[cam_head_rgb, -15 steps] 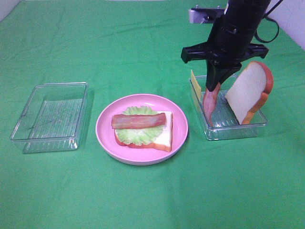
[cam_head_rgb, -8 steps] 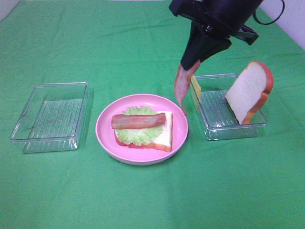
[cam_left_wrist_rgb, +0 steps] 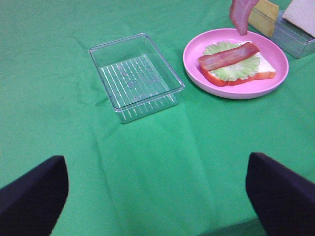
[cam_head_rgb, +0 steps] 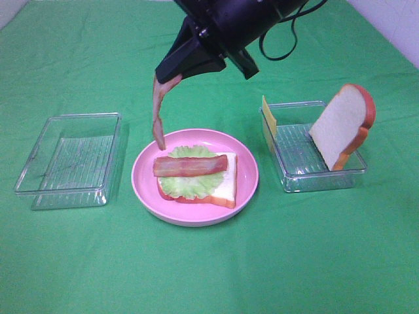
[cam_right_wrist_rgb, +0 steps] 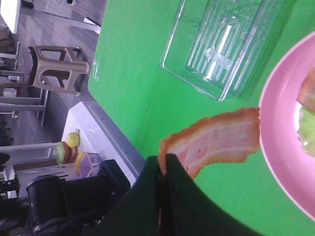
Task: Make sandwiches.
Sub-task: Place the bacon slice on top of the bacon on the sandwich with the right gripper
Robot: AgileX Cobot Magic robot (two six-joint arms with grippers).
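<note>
Your sandwich [cam_head_rgb: 196, 178] is sitting open-faced on the pink plate [cam_head_rgb: 145, 190], with bread, lettuce and one bacon strip. Your right gripper [cam_head_rgb: 169, 75] is pinching a second bacon strip [cam_head_rgb: 159, 111], dangling it over the plate's far-left rim. Your left gripper [cam_left_wrist_rgb: 157, 194] is hanging with jaws spread, well apart from the plate.

Table [cam_head_rgb: 209, 275] covered w/ bright green cloth, a few soft creases in it. Three things sit directly on the cloth, roughly in a row. Round pink plate [cam_head_rgb: 144, 173] approx. mid-table. Clear rect. plastic tray [cam_head_rgb: 65, 196] on the plate's L side in the high view, near it but apart, green strip showing btwn them. Second clear tray [cam_head_rgb: 324, 182] on the plate's R side, just beside the rim; can't tell if touching. Both trays have ribbed floors.
</note>
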